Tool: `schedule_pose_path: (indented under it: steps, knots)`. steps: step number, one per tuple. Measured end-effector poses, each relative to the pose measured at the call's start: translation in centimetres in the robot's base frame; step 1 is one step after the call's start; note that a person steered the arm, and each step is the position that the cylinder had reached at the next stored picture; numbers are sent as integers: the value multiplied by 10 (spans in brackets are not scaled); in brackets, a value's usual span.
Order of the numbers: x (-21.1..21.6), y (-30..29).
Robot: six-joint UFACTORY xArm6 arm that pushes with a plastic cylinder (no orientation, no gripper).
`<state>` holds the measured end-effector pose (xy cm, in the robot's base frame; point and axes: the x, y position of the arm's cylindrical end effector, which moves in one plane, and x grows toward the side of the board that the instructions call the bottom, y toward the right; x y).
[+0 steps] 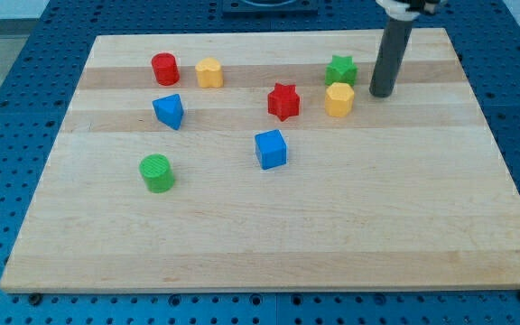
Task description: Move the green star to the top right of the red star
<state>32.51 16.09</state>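
The green star [340, 69] lies near the view's top right of the board, just above a yellow hexagon block [338, 99]. The red star [283, 101] lies to the lower left of the green star, left of the yellow hexagon. My tip [381, 93] rests on the board to the right of the green star and the yellow hexagon, a short gap away from both.
A red cylinder [164, 69] and a yellow block [208, 72] lie at the top left. A blue triangular block [169, 111], a blue cube [271, 149] and a green cylinder [157, 172] lie lower down. The wooden board [269, 244] sits on a blue perforated table.
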Motion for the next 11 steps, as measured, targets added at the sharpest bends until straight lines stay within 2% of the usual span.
schedule_pose_path:
  steps: [1,2,5,8,10,11]
  knots:
    - [-22,0]
    - [-25,0]
    - [-27,-45]
    - [-15,-45]
    - [-39,-95]
    - [-40,-99]
